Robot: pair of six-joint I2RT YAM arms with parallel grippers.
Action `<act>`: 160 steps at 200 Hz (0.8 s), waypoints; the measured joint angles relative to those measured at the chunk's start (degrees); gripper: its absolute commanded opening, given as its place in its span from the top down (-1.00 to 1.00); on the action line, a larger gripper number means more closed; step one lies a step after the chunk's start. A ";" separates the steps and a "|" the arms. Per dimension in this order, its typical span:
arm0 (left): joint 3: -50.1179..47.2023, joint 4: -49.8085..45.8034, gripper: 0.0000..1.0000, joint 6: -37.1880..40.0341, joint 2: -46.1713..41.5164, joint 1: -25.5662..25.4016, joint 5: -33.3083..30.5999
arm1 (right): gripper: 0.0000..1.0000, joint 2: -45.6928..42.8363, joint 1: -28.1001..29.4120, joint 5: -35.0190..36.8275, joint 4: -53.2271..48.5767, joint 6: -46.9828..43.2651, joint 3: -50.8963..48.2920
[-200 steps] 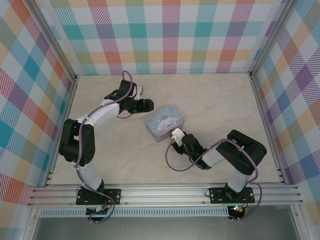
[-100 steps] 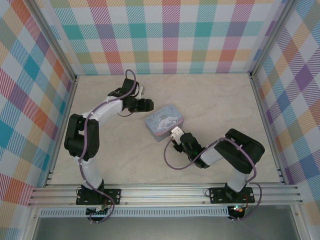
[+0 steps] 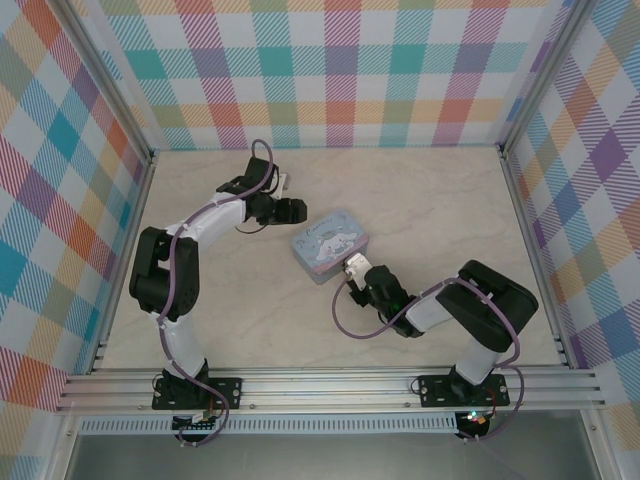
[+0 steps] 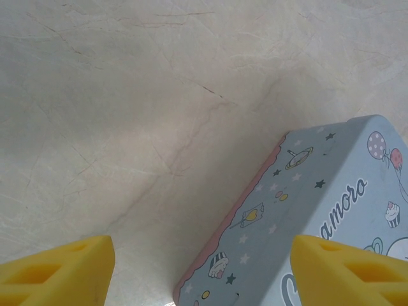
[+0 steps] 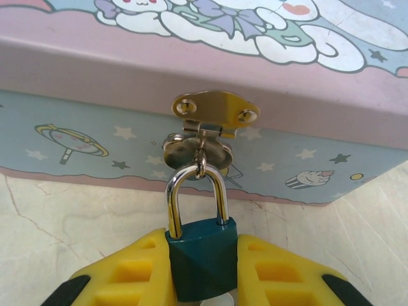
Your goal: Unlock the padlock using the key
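Observation:
The dark teal padlock (image 5: 203,258) hangs by its metal shackle (image 5: 195,185) from the gold hasp (image 5: 215,107) on the front of the pale blue cartoon tin (image 3: 328,243). My right gripper (image 5: 203,252) is shut on the padlock's body, one yellow finger (image 5: 137,271) on each side of it. In the top view this gripper (image 3: 352,268) sits at the tin's near right side. My left gripper (image 3: 292,210) is open at the tin's far left side, its yellow fingertips (image 4: 70,258) spread wide with the tin's edge (image 4: 268,217) between them. The key is out of view.
The tin (image 5: 127,137) rests on the pale marbled table (image 3: 420,200). Checked walls close the table in on three sides, and a metal rail (image 3: 330,385) runs along the near edge by the arm bases.
The left arm's elbow has swung slightly while its gripper stayed by the tin. The right gripper has stayed at the tin's front side with small shifts.

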 measured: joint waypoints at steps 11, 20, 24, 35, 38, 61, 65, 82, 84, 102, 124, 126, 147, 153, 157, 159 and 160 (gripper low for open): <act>0.00 0.00 -0.46 0.31 -0.22 0.00 0.02 | 0.78 -0.13 -0.28 -0.39 -0.02 0.33 -0.09; 0.00 0.00 -0.46 0.57 -0.48 -0.02 0.02 | 0.79 -0.13 -0.57 -0.83 0.02 0.55 -0.13; 0.00 -0.02 -0.46 0.59 -0.61 -0.02 0.04 | 0.79 -0.15 -0.72 -1.09 0.13 0.72 -0.17; 0.00 -0.04 -0.46 0.66 -1.09 -0.04 0.17 | 0.79 -0.42 -1.16 -1.95 0.15 0.94 -0.35; 0.00 -0.04 -0.46 0.68 -1.25 -0.07 0.17 | 0.78 -0.52 -1.29 -2.27 0.07 1.03 -0.37; 0.00 -0.17 -0.46 1.01 -2.51 -0.63 0.15 | 0.68 -1.42 -2.05 -4.63 -0.83 1.36 -0.52; 0.00 -0.22 -0.45 1.05 -2.82 -0.90 0.15 | 0.67 -1.68 -2.21 -5.09 -1.07 1.40 -0.59; 0.00 -0.57 -0.43 1.31 -4.07 -2.27 0.17 | 0.69 -2.51 -2.69 -6.86 -1.88 1.66 -0.74; 0.00 -0.57 -0.43 1.31 -4.24 -2.49 0.17 | 0.70 -2.58 -2.71 -7.08 -1.97 1.70 -0.74; 0.00 -0.61 -0.41 1.55 -5.51 -4.35 0.22 | 0.85 -2.78 -3.41 -8.70 -2.29 2.60 -0.85; 0.02 -0.57 -0.40 1.64 -5.92 -6.71 0.52 | 0.94 -2.78 -4.37 -10.40 -2.19 3.89 -1.01; 0.02 -0.57 -0.40 1.64 -5.92 -6.95 0.52 | 0.94 -2.78 -4.44 -10.56 -2.16 3.98 -1.01; 0.04 -0.57 -0.39 1.64 -5.81 -8.68 0.59 | 0.97 -2.78 -5.16 -11.93 -2.03 5.03 -1.03; 0.09 -0.52 -0.38 1.62 -5.66 -9.01 0.59 | 0.98 -2.78 -5.33 -12.41 -1.99 5.27 -1.07; 0.11 -0.42 -0.38 1.60 -5.49 -9.20 0.61 | 0.98 -2.82 -5.46 -12.63 -1.95 5.40 -1.11; 0.13 -0.39 -0.38 1.57 -5.40 -9.27 0.61 | 0.98 -2.86 -5.57 -12.85 -1.97 5.51 -1.14; 0.15 -0.37 -0.38 1.57 -5.31 -9.35 0.61 | 0.98 -2.86 -5.62 -12.90 -1.97 5.51 -1.16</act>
